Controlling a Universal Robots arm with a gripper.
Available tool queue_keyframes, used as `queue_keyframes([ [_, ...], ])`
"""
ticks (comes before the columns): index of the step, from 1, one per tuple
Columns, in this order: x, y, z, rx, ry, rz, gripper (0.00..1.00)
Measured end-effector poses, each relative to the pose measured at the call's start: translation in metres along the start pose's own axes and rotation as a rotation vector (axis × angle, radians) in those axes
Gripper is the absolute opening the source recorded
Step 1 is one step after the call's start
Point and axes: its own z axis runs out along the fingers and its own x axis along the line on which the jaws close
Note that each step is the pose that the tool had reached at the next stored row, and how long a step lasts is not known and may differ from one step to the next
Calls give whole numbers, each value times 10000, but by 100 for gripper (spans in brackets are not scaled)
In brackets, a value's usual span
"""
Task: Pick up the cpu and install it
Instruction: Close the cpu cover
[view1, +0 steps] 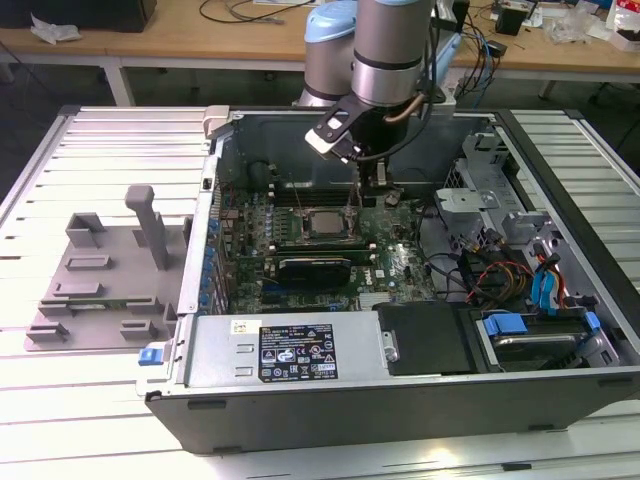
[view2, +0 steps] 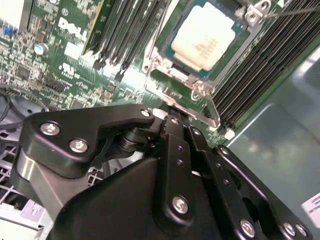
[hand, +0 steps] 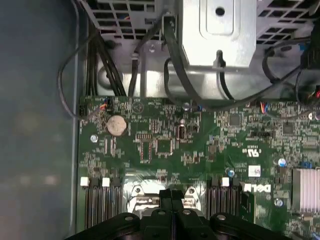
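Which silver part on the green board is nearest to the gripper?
The cpu, the square chip in its socket just ahead of the gripper; the round battery and finned block lie farther off.

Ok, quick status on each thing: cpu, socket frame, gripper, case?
cpu: lying flat in the socket, silver top up, nothing holding it.
socket frame: stands raised, open beside the cpu; not latched.
gripper: shut, nothing seen between its fingers, just beside the socket over the motherboard.
case: on its side, side panel off, inside exposed.
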Motion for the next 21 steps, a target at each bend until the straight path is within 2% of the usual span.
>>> queue_keyframes([
  [3,1,-90,6,0,1,0,11],
  [7,1,-104,9,0,0,0,11],
  [8,2,-103,11,34,2,-2,11],
  [9,2,-101,13,271,6,-6,11],
  [10,1,-101,11,339,2,-8,11],
  [12,2,-101,13,339,5,-7,11],
  [14,2,-101,13,451,7,-8,11],
  [15,1,-101,12,467,5,-10,11],
  [18,2,-127,13,467,7,-11,11],
  [19,2,-169,13,467,7,-10,11],
  [21,4,-199,21,465,10,-9,11],
])
